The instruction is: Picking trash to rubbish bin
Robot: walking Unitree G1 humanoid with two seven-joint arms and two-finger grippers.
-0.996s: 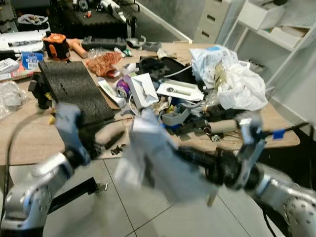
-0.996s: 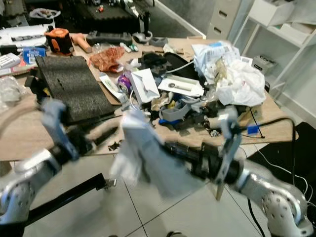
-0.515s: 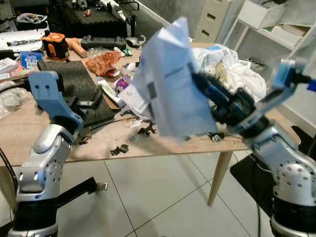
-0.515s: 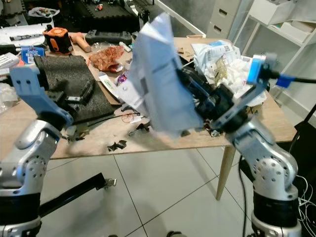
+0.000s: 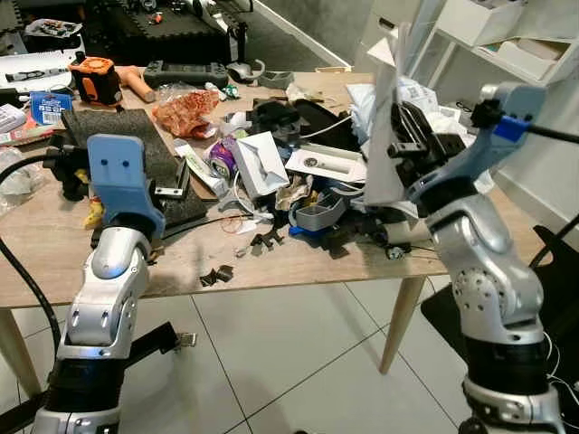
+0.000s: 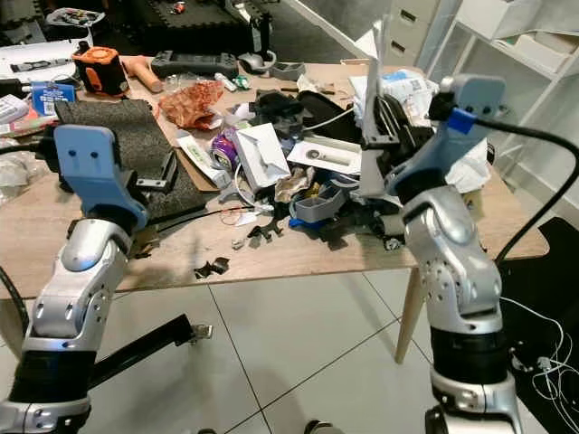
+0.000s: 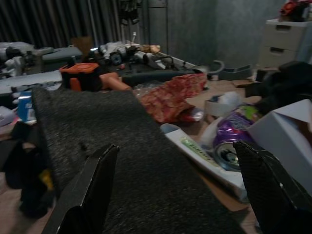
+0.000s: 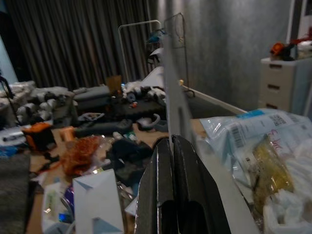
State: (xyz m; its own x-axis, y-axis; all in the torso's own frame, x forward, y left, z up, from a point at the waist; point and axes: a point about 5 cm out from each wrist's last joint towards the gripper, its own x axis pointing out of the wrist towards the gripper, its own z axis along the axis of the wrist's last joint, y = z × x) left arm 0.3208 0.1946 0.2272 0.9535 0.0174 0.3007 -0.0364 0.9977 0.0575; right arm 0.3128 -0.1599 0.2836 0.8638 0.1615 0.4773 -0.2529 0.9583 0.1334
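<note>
Paper sheet (image 5: pixel 387 108) stands edge-on above your cluttered bench (image 5: pixel 54 244), pinched in the right gripper (image 8: pixel 171 146), jaws closed on it. Your left gripper (image 7: pixel 175 190) hovers wide open, empty, over what seems a dark foam mat (image 7: pixel 126 161).

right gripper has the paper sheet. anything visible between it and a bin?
No bin is in view, so that path can't be judged. The right gripper is shut on the white paper sheet, held edge-on above the cluttered table. The left gripper is open over the black foam mat.
</note>
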